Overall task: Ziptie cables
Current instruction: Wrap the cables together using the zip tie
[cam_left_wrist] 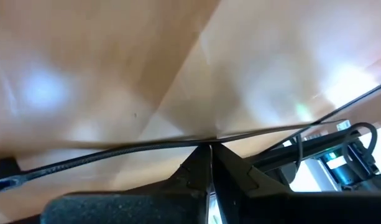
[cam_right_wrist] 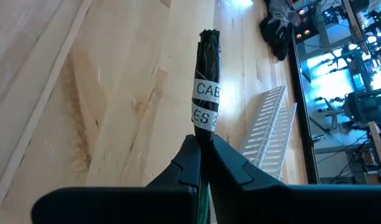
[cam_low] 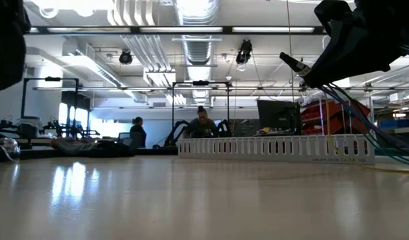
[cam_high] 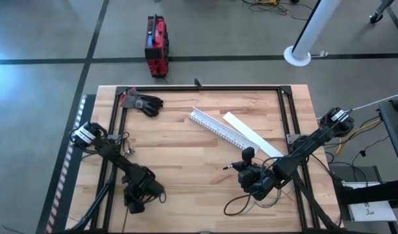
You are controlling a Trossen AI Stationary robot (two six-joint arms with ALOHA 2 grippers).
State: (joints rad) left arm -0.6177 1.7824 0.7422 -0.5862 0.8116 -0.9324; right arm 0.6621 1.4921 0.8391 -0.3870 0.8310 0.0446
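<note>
Right gripper (cam_right_wrist: 202, 144), near front edge of the pale wooden table (cam_high: 186, 156): fingers closed on the bundle of thin cables (cam_right_wrist: 206, 93) at its dark taped end with a white printed label, lifted clear so the loose green and grey strands (cam_high: 250, 203) trail down to the board, probably to leave room for a tie. Left gripper (cam_left_wrist: 210, 155), front left: fingers pinched on a thin black zip tie (cam_left_wrist: 115, 152), held ready. Farther back lie the white slotted plastic channel (cam_high: 218, 129) and black work gloves (cam_high: 141, 102), unused.
</note>
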